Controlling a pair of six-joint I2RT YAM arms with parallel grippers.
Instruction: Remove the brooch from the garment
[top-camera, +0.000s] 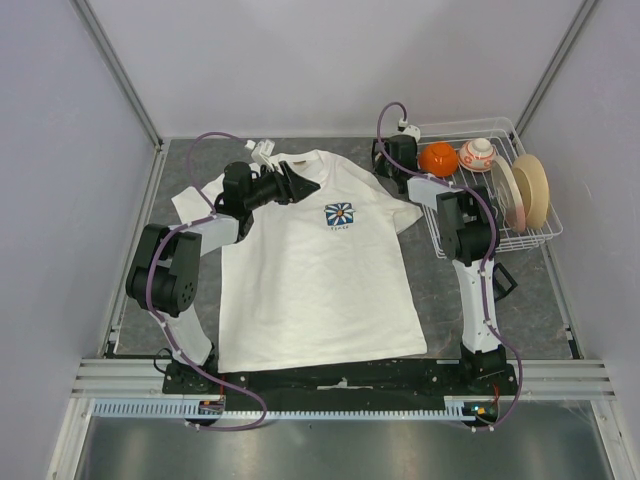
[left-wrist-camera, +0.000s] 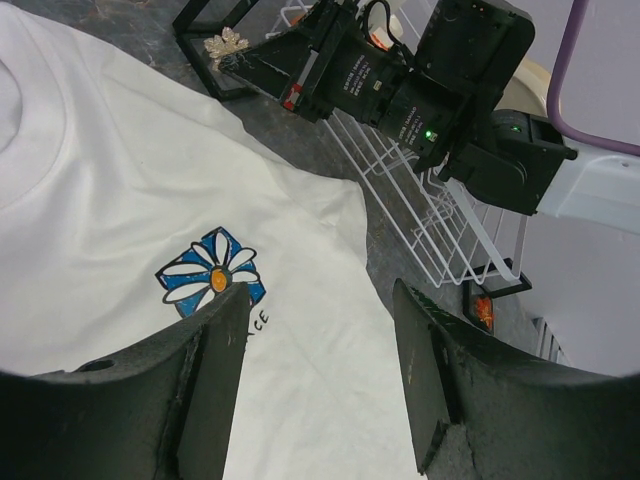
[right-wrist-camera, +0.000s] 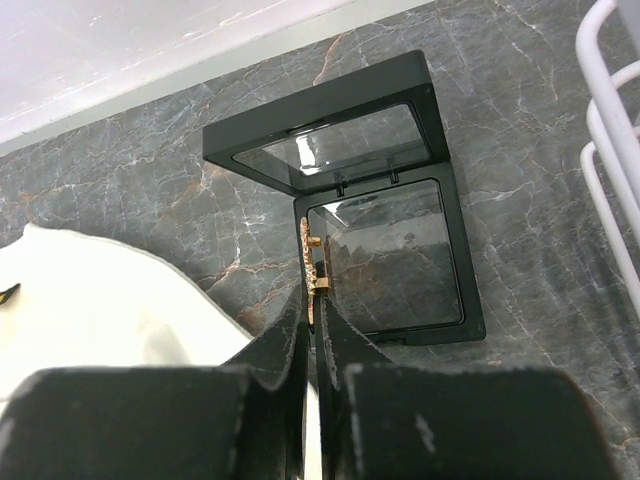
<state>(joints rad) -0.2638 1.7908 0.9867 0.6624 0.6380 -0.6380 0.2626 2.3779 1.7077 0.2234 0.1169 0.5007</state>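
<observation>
The white T-shirt (top-camera: 310, 290) lies flat on the table, its blue-and-white flower print (top-camera: 340, 215) on the chest. My left gripper (top-camera: 300, 185) is open and empty, hovering over the shirt beside the collar; in the left wrist view (left-wrist-camera: 320, 330) only shirt (left-wrist-camera: 120, 200) shows between its fingers. My right gripper (top-camera: 385, 160) is off the shirt's far right sleeve and is shut on a small gold brooch (right-wrist-camera: 312, 262). The right gripper (right-wrist-camera: 314, 315) holds the brooch edge-on over an open black display case (right-wrist-camera: 385, 255). The brooch also shows in the left wrist view (left-wrist-camera: 226, 45).
A white wire basket (top-camera: 530, 235) stands at the right, holding an orange bowl (top-camera: 438, 158), a white-and-orange bowl (top-camera: 477, 153) and plates. A small white part of my left gripper shows near the collar. Walls close in the table on three sides.
</observation>
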